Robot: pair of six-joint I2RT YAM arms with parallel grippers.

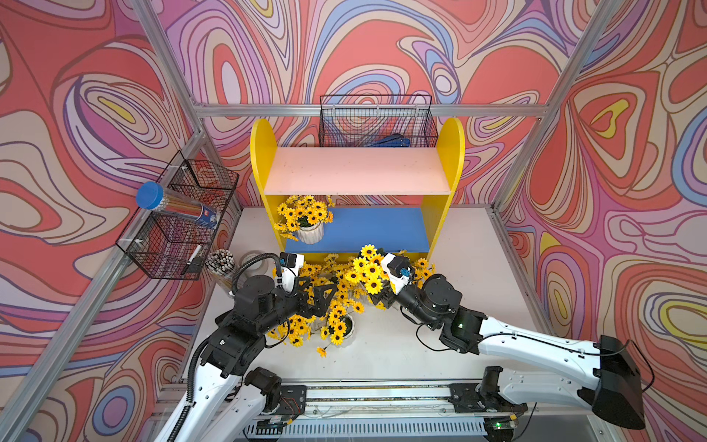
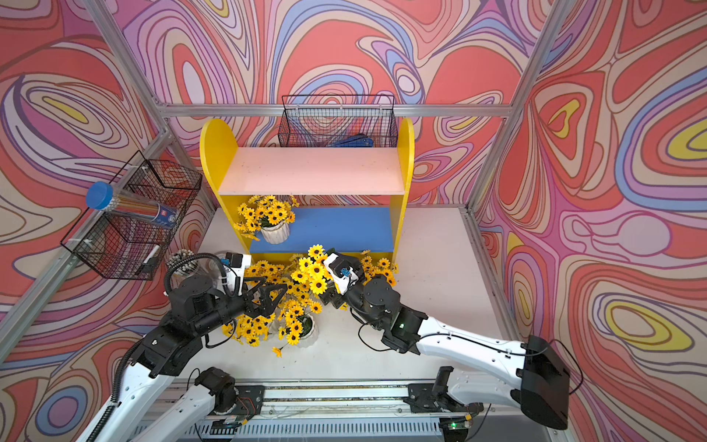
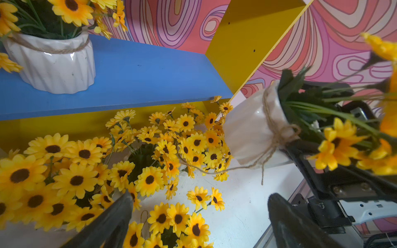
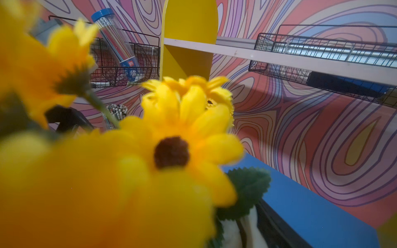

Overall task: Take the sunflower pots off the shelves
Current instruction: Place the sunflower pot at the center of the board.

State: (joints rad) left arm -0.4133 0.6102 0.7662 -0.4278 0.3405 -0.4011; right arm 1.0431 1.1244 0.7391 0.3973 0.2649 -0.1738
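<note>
The shelves stand at the back of the table, their pink upper board bare. One sunflower pot stands upright at the left end of the blue lower board. My right gripper is shut on another sunflower pot, held tilted above the table just in front of the shelves. Its flowers fill the right wrist view, where a bit of the white pot shows. My left gripper is open over several sunflower pots crowded on the table.
A black wire basket on the left wall holds a blue-capped tube of pencils. A clear jar of pencils stands below it, beside my left arm. A second wire basket hangs behind the shelves. Aluminium frame posts edge the table.
</note>
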